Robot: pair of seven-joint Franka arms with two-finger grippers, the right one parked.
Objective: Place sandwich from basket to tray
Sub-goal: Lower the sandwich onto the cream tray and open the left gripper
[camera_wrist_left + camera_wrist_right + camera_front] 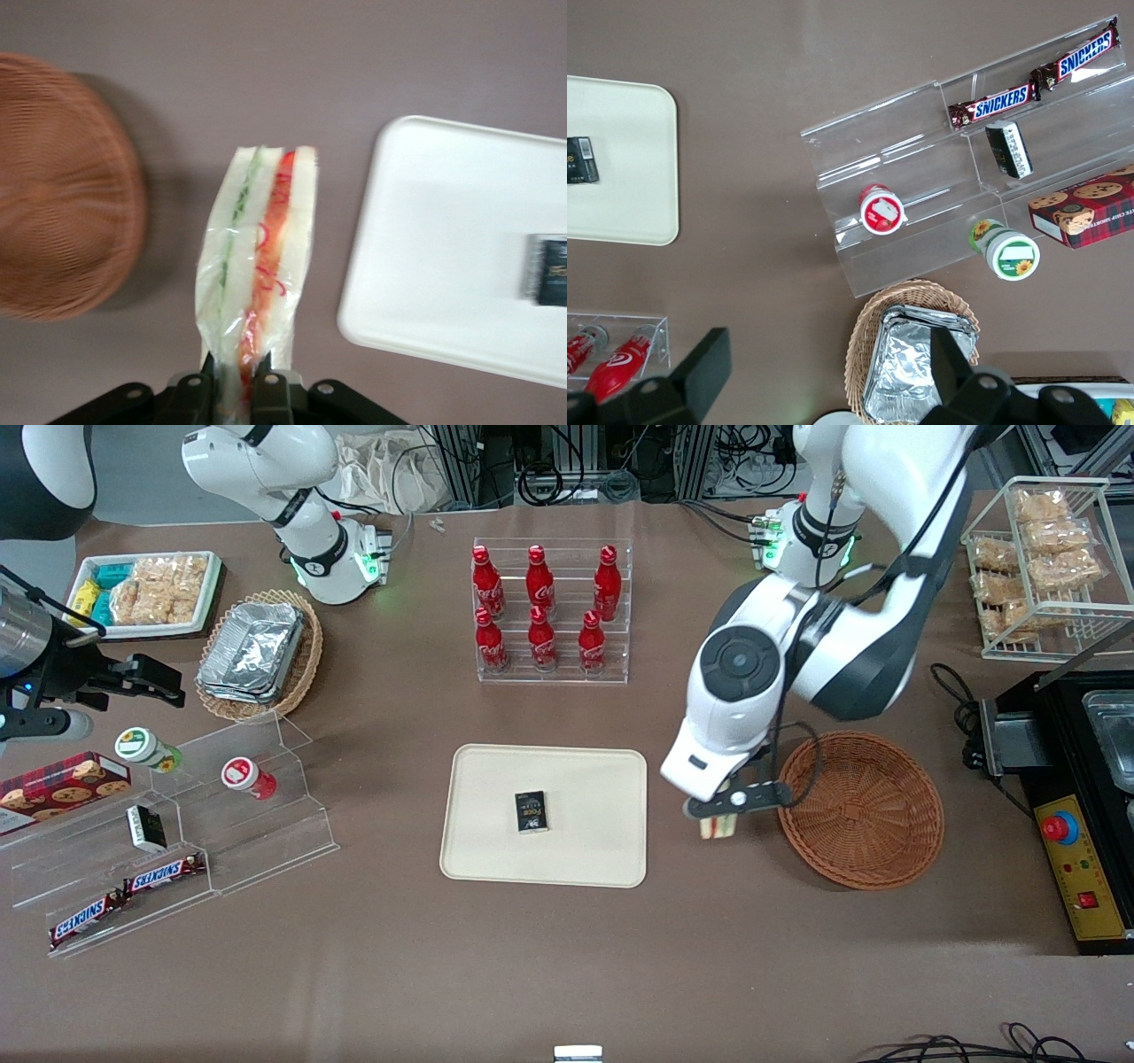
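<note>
Brown table (567,957): claw (719,825) between basket (864,810), tray (496,859).

Six red cola bottles (542,608) stand in a clear tiered rack (553,669) on the brown worktop (567,957). Toward the parked arm's end, a tan wicker basket (301,669) holds foil containers (252,646), with a white snack tray (210,593) beside it. Nearer the front camera, a clear stepped stand (292,815) carries two Snickers bars (124,895), a red-lidded cup (246,776) and a green-lidded cup (146,748). A cookie box (62,784) lies alongside.
</note>
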